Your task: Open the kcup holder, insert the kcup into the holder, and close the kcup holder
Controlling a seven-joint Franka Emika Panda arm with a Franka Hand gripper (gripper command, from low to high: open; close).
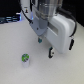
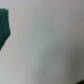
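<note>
Judging from the exterior view, I am seeing the task barely begun; the table is carrying everything; the kcup holder, hidden behind the end effector, is showing no drawer pulled out that I can make out; the end effector, appearing pale and boxy at the exterior view's right, is hanging in front of it, and I cannot tell how wide it is standing or whether it is gripping anything; the kcup is sitting alone on the table, apart from both; opening, inserting and closing are all remaining, I am reckoning.
</note>
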